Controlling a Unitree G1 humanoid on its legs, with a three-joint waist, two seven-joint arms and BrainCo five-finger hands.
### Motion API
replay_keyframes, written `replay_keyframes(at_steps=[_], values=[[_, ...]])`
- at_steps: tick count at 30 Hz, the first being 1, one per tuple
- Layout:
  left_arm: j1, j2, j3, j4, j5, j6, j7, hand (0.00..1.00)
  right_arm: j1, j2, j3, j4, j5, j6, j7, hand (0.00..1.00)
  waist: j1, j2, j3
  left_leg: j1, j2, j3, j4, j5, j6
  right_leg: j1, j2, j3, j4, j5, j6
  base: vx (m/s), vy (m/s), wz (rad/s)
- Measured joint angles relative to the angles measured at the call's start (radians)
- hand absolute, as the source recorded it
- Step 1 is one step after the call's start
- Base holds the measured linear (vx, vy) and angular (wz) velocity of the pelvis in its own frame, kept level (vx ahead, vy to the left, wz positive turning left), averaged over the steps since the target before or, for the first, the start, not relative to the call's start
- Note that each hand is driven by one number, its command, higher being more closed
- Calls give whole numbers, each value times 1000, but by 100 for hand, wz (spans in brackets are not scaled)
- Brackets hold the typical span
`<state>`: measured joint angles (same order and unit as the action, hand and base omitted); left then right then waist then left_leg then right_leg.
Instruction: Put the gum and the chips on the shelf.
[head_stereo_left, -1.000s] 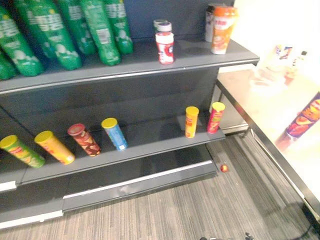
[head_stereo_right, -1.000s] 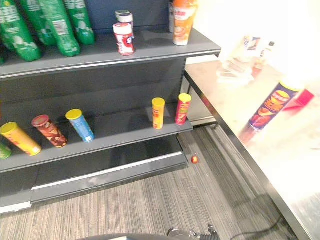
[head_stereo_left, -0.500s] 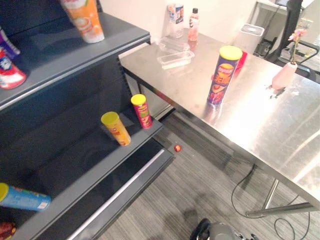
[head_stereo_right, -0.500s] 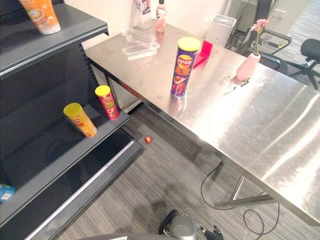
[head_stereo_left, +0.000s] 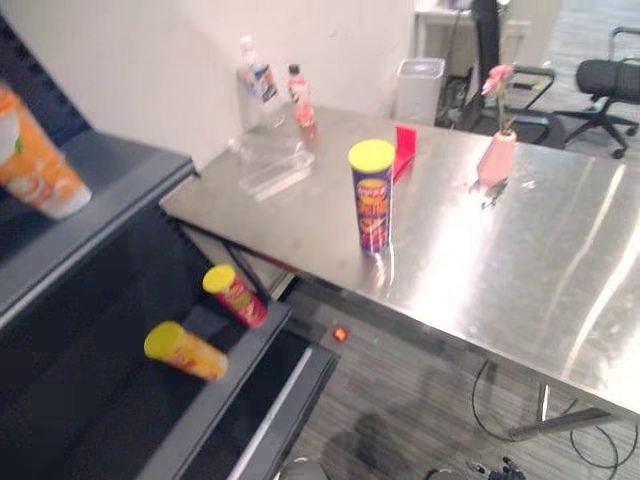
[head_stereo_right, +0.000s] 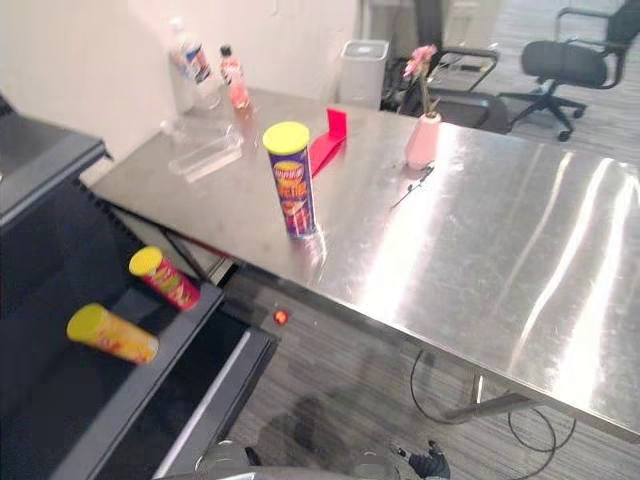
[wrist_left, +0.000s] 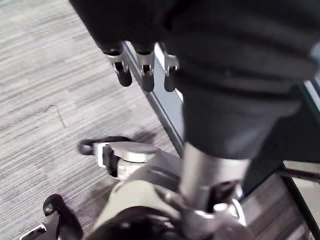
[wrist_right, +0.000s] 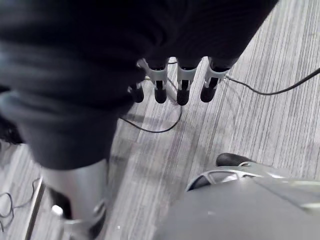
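A tall purple chips can (head_stereo_left: 372, 195) with a yellow lid stands upright on the steel table (head_stereo_left: 500, 260), near its front edge. The dark shelf (head_stereo_left: 95, 205) is at the left; its lower board holds two small yellow-lidded cans (head_stereo_left: 235, 295) (head_stereo_left: 185, 350), and an orange cup (head_stereo_left: 30, 165) stands on the upper board. I cannot make out any gum. My left hand (wrist_left: 146, 75) hangs over the grey floor with straight fingers and holds nothing. My right hand (wrist_right: 184, 87) hangs the same way, open and empty.
On the table's far side are a clear plastic tray (head_stereo_left: 272, 165), two bottles (head_stereo_left: 258, 85), a red flat thing (head_stereo_left: 404, 150) and a pink vase (head_stereo_left: 495, 155). A small red ball (head_stereo_left: 340, 334) lies on the floor under the table's edge. A white bin (head_stereo_left: 418, 88) and an office chair (head_stereo_left: 610, 85) stand behind.
The camera has swung to the right: the shelf has slid off to the left and the steel table with the chips can now sits in the middle. The things themselves have not moved.
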<state>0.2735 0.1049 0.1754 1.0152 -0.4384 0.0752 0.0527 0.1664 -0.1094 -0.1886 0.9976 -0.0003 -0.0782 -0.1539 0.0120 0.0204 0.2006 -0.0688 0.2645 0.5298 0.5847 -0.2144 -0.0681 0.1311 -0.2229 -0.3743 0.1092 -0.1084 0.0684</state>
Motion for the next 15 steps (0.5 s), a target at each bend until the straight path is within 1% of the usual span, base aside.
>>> replay_keyframes(at_steps=[1,2,3,4,5,6,7,9,11,13,15], values=[[-1,-17,7,0,-18,0,13,0,-5,-1,1,-2,0,-2,1,0,-2,6,-3,-14,-30,-55,-192,80,-1,0,-6,37,-2,2,43,247,429,-104],[5,-29,15,9,-23,0,32,0,-7,-9,2,0,0,0,0,0,-6,18,-16,-13,-45,-122,-287,151,-11,-2,5,86,-13,2,83,258,422,-86],[16,-5,17,1,-23,-2,21,0,-4,6,10,-6,0,-1,1,0,-15,-8,-31,-4,-76,-132,-321,156,-14,-6,-11,103,-34,6,86,213,316,-39],[19,16,5,-22,-20,-4,14,0,0,18,13,-5,0,-7,2,0,-18,-30,-30,7,-107,-137,-352,162,-10,-9,-13,108,-47,8,90,127,146,8],[18,23,-8,-23,-17,-5,12,0,8,22,10,1,0,-13,-1,0,-21,-40,-34,17,-144,-154,-383,166,-9,-5,-31,112,-60,10,93,91,134,19],[16,22,-14,-20,-16,-6,13,0,12,22,9,1,0,-14,-3,0,-23,-42,-36,21,-160,-157,-396,169,-5,-5,-42,114,-61,11,94,69,162,25],[10,15,-16,-15,-10,-5,20,0,14,27,10,1,1,-14,-9,0,-26,-45,-39,31,-186,-154,-430,178,8,-5,-59,114,-68,17,103,28,124,17],[5,15,-28,5,5,-6,27,0,-3,29,7,2,1,-17,-17,0,-26,-45,-39,59,-207,-155,-506,207,13,-4,-61,114,-82,28,107,-13,76,5],[5,16,-38,11,29,-6,30,0,-9,31,7,2,2,-22,-25,0,-27,-45,-41,100,-212,-155,-592,252,10,-3,-47,118,-91,36,116,-61,-8,-12],[5,16,-54,18,29,-5,40,0,-6,31,7,4,1,-21,-40,0,-29,-44,-41,138,-206,-156,-670,293,5,-4,-24,122,-94,31,108,-65,-51,-14],[7,16,-54,23,31,-2,47,0,-1,36,7,9,5,-19,-48,0,-32,-41,-44,149,-191,-158,-682,302,0,-4,-6,127,-93,29,104,-59,-74,-12]])
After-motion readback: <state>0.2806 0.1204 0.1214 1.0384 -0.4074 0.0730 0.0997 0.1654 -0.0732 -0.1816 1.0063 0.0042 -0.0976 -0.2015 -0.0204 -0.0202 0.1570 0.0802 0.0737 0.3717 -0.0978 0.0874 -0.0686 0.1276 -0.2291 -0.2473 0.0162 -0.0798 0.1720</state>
